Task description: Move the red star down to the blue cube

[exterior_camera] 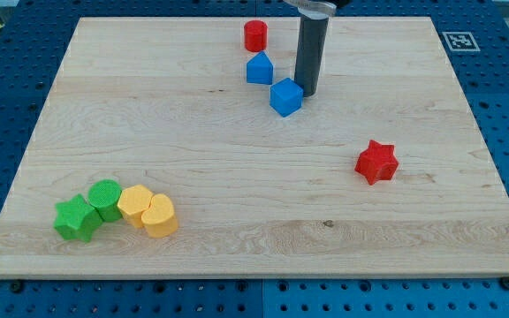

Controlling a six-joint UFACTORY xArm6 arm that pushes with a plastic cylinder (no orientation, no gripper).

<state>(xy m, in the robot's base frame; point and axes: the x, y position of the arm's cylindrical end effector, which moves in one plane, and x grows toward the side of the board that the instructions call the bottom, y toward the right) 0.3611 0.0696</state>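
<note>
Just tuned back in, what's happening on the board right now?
My tip is near the view's top, right beside the blue cube, on its right side and touching or nearly so. The red star sits apart, lower and toward the view's right, so it has not been brought to the cube yet. Another blue block and a red cylinder stand just above and left of the cube. Green and yellow blocks are clustered at the bottom left, away from the action.
</note>
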